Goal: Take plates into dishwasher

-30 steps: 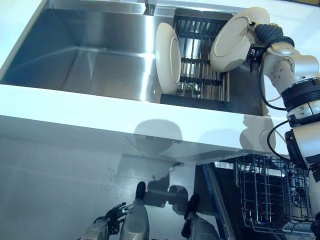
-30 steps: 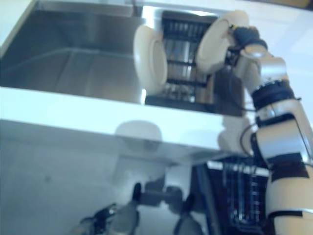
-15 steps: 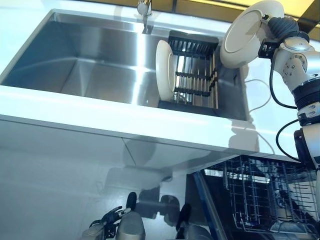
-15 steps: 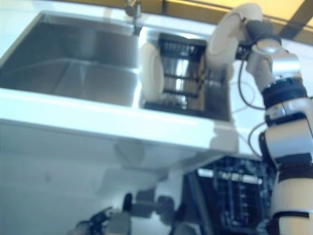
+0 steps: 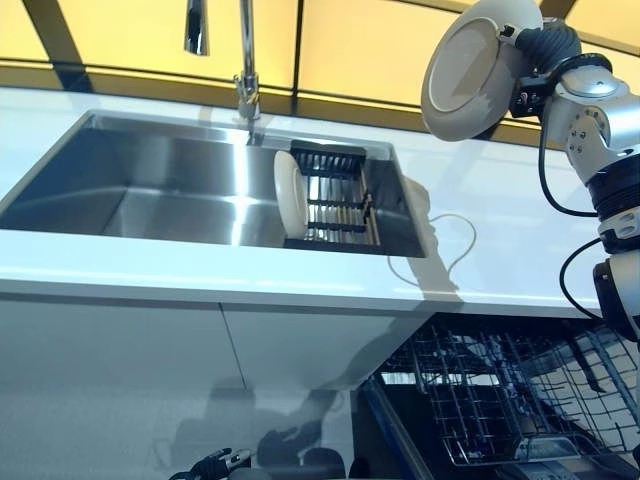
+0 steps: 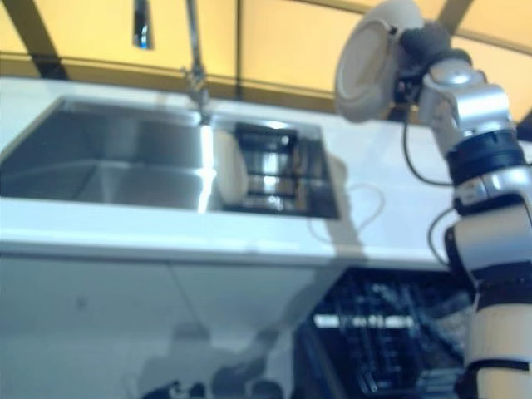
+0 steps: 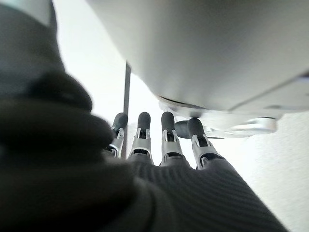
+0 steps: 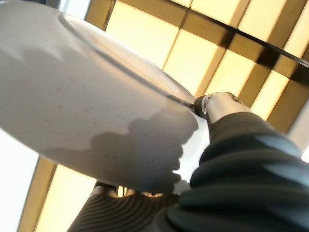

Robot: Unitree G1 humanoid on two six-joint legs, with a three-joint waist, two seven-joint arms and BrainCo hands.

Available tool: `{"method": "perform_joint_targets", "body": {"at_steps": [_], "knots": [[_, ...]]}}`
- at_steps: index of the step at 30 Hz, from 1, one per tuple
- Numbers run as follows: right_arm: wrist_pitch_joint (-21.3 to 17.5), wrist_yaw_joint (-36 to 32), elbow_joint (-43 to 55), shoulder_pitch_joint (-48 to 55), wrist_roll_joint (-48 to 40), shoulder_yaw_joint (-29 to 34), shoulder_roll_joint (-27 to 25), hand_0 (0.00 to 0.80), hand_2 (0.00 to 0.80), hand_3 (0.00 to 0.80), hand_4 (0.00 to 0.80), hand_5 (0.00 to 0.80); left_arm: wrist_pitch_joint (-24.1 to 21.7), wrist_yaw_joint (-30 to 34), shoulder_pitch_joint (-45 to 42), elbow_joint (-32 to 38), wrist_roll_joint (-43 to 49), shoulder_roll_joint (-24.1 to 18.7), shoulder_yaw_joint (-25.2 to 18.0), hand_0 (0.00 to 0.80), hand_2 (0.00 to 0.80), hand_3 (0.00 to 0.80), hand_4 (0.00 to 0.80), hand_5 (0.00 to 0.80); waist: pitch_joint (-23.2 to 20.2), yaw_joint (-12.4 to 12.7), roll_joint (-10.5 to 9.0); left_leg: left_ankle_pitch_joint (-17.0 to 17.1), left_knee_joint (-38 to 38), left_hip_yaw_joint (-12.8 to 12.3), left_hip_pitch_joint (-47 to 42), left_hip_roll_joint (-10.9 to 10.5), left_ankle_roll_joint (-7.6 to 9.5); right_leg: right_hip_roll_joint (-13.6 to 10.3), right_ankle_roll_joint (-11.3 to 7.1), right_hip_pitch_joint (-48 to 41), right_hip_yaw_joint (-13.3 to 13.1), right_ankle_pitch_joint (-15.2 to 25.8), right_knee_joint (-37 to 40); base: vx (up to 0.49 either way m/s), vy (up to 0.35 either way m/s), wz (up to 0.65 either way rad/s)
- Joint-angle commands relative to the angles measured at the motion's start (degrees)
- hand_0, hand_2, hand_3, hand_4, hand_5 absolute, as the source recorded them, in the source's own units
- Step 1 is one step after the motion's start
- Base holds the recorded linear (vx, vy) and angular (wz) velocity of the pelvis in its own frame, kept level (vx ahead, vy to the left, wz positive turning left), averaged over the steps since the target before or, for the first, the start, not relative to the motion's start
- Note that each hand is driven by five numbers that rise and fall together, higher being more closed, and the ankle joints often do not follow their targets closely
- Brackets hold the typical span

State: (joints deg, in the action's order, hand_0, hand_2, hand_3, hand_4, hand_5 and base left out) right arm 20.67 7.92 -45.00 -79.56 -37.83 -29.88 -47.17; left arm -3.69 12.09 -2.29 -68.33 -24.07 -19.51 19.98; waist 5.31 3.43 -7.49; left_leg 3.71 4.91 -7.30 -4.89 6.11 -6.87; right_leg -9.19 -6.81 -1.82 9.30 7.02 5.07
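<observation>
My right hand (image 5: 541,47) is shut on the rim of a white plate (image 5: 468,68), which it holds tilted high above the counter, to the right of the sink. The right wrist view shows the plate's underside (image 8: 72,92) with my thumb (image 8: 219,104) pressed on its edge. A second white plate (image 5: 290,194) stands upright in the black dish rack (image 5: 338,196) at the right end of the steel sink (image 5: 150,185). The dishwasher's wire rack (image 5: 500,395) is pulled out below the counter at the lower right. My left hand (image 7: 164,137) hangs low with straight fingers and holds nothing.
A tall faucet (image 5: 244,60) rises behind the sink. The white counter (image 5: 510,235) runs right of the sink with the thin looped shadow of my right arm's cable on it. White cabinet fronts (image 5: 120,370) fill the space under the counter, left of the dishwasher.
The camera has tilted up, so the whole scene sits lower. My right hand has lifted the plate out of the dish rack and up to the right, above the counter.
</observation>
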Motion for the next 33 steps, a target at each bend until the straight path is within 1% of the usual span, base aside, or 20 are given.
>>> {"method": "perform_joint_targets", "body": {"at_steps": [1,9,14,18,22,28,33], "knots": [[-1.90,-2.76,3.78,-2.72,4.39,-3.62,-6.71,0.800,0.800,0.800,0.800,0.800,-0.30,0.68,3.53,-1.74,1.72,1.55,0.21,0.000,0.000,0.000,0.000,0.000,0.07,-0.64,-0.68,-3.25,0.09,-0.41,-2.04,-2.03,2.62,0.33,-0.91,-2.80,-0.43,-0.05,-0.07,0.010,0.000,-0.22],[-1.91,-9.64,9.44,3.13,7.50,-2.51,-11.91,0.800,0.800,0.800,0.800,0.800,0.14,0.72,3.40,-1.43,2.75,1.27,-1.07,0.000,0.000,0.000,0.000,0.000,-0.40,-3.55,-0.69,-3.76,0.09,-2.49,-3.13,-1.24,2.75,0.91,-1.12,-2.24,-3.41,0.01,-0.07,-0.001,-0.034,-0.23],[-3.11,-13.59,13.40,8.66,10.45,-0.36,-15.89,0.800,0.800,0.800,0.800,0.800,0.08,1.15,3.47,-1.23,3.63,1.55,-1.60,0.000,0.000,0.000,0.000,0.000,-0.38,-5.63,-0.33,-3.86,0.09,-3.85,-3.14,-0.67,2.57,1.40,-1.11,-1.31,-5.09,-0.04,-0.07,-0.026,-0.043,-0.18],[-4.48,-15.74,15.70,12.11,11.70,1.14,-18.66,0.800,0.800,0.800,0.800,0.800,0.13,1.08,3.51,-0.82,3.69,1.48,-2.06,0.000,0.000,0.000,0.000,0.000,-0.33,-6.92,-0.04,-3.89,0.09,-4.43,-2.98,-0.46,2.49,1.62,-1.18,-0.66,-6.15,0.01,-0.07,-0.034,-0.010,-0.16],[-4.36,-18.21,19.12,16.90,12.03,4.02,-21.43,0.800,0.800,0.800,0.800,0.800,0.01,0.95,3.28,-0.46,3.93,1.29,-3.08,0.000,0.000,0.000,0.000,0.000,-0.15,-8.41,0.27,-3.96,0.09,-5.12,-3.03,-0.27,2.50,1.91,-1.20,-0.12,-7.32,0.06,-0.07,-0.036,0.000,-0.14],[-4.99,-20.49,21.62,24.62,13.71,8.81,-22.94,0.800,0.800,0.800,0.800,0.800,0.32,0.78,3.75,-0.03,4.56,1.07,-4.00,0.000,0.000,0.000,0.000,0.000,0.27,-9.84,0.53,-4.07,0.09,-5.69,-3.13,-0.25,2.62,2.23,-1.27,0.51,-8.72,0.20,-0.07,-0.041,-0.017,-0.07],[-5.53,-24.15,23.88,31.67,14.83,13.16,-23.34,0.800,0.800,0.800,0.800,0.800,0.08,1.05,3.80,0.44,4.78,1.42,-4.26,0.000,0.000,0.000,0.000,0.000,1.04,-10.98,0.94,-4.04,0.09,-6.18,-3.14,-0.10,2.56,2.43,-1.25,1.09,-9.59,0.42,-0.07,-0.029,-0.005,-0.12]]}}
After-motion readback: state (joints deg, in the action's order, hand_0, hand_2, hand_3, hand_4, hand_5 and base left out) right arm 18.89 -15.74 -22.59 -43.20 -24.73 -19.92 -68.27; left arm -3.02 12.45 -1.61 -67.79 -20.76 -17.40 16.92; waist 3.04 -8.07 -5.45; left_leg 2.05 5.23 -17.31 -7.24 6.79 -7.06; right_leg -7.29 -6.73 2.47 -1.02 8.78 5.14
